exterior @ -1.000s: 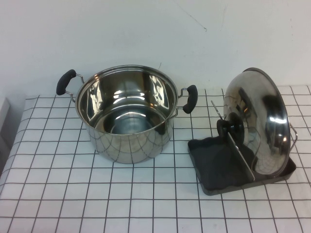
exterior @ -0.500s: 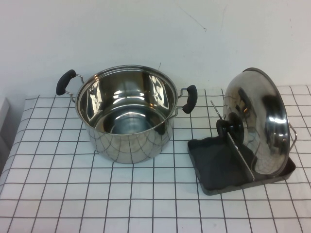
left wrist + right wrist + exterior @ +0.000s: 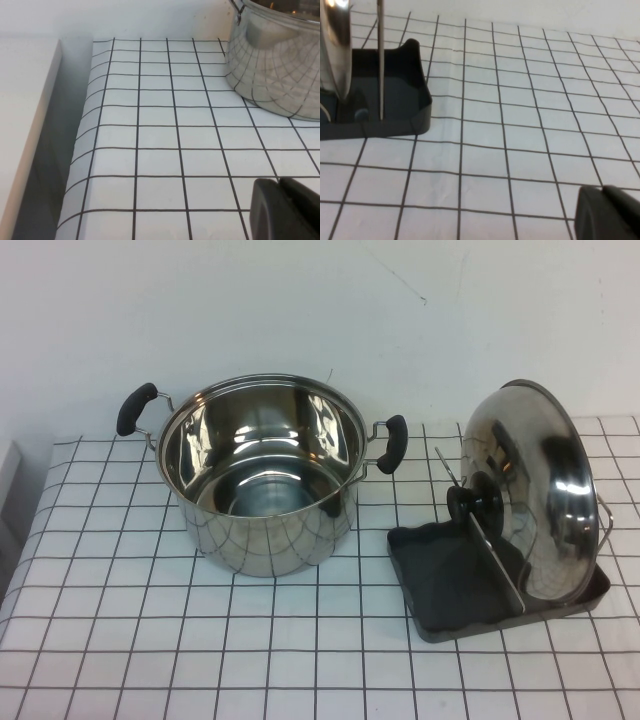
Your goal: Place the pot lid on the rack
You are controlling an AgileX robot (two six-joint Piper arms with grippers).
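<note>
The shiny steel pot lid (image 3: 540, 490) stands on edge in the rack (image 3: 450, 575), leaning against the wire loops, its black knob (image 3: 473, 503) facing the pot. The rack's dark grey tray sits at the right of the table. Its corner and a wire show in the right wrist view (image 3: 395, 100), with the lid's rim (image 3: 332, 45) beside it. Neither arm shows in the high view. My left gripper (image 3: 280, 182) is shut and empty, low over the cloth near the pot. My right gripper (image 3: 604, 191) is shut and empty, apart from the rack.
A deep steel pot (image 3: 262, 475) with two black handles stands open at the table's middle-left; its side shows in the left wrist view (image 3: 275, 65). A white checked cloth (image 3: 200, 640) covers the table. The table's left edge drops off beside a white surface (image 3: 25, 125).
</note>
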